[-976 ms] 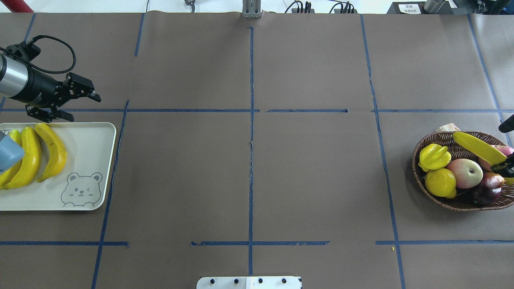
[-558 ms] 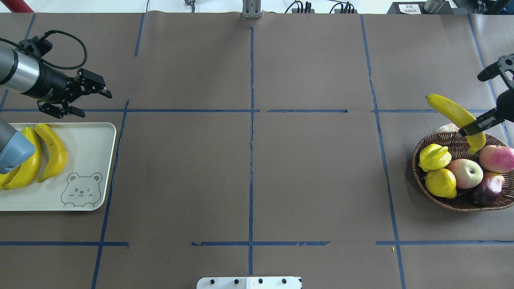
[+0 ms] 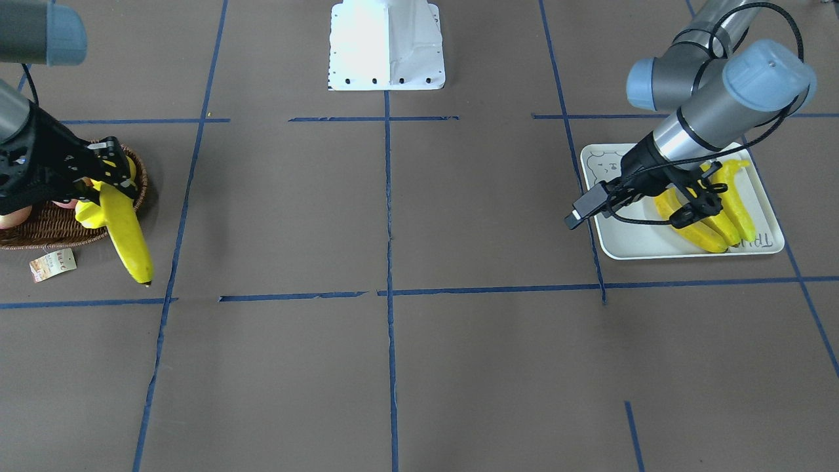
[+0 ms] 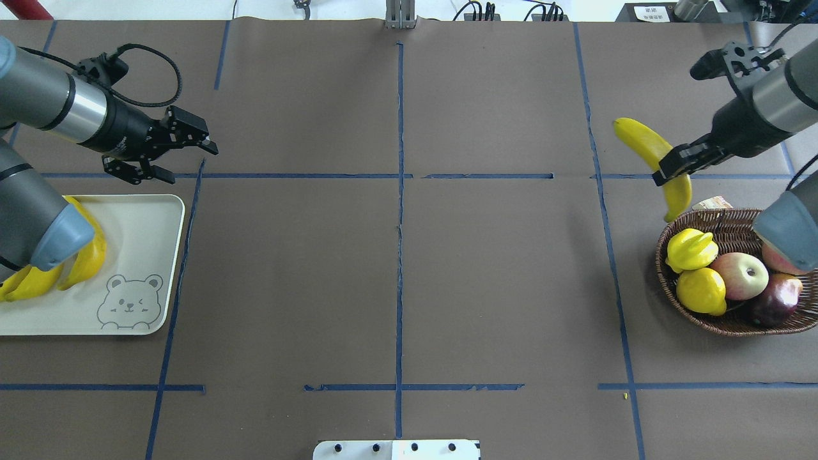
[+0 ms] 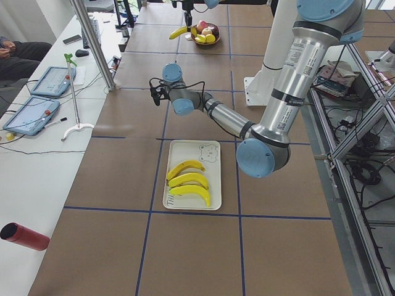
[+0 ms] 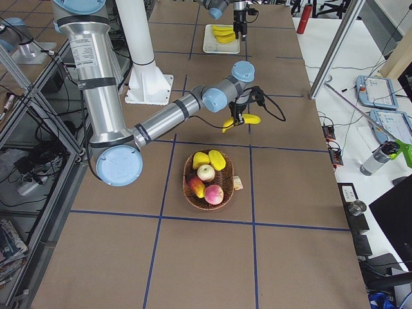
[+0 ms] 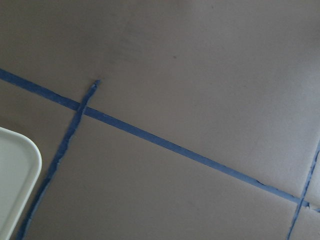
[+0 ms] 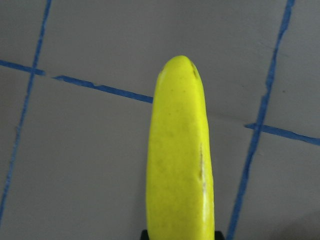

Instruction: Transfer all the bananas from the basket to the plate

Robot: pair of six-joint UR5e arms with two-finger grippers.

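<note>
My right gripper (image 4: pixel 674 167) is shut on one banana (image 4: pixel 647 148), held in the air beyond the basket's (image 4: pixel 722 324) far-left rim. That banana (image 8: pixel 180 165) fills the right wrist view and hangs past the basket (image 3: pixel 52 229) in the front view. Three bananas (image 5: pixel 187 180) lie side by side on the plate (image 4: pixel 144 236); overhead my left elbow covers part of them. My left gripper (image 4: pixel 185 160) stands open and empty above the table, just past the plate's far-right corner (image 7: pixel 15 175).
The basket still holds a starfruit (image 4: pixel 690 249), a lemon (image 4: pixel 701 291), apples (image 4: pixel 740 276) and a dark red fruit (image 4: pixel 776 299). A paper tag (image 4: pixel 712 203) lies by its far rim. Blue tape lines cross the brown table between the arms.
My right gripper has lifted the banana out of the basket and carried it up and to the left. My left arm has swung right, away from the plate.
</note>
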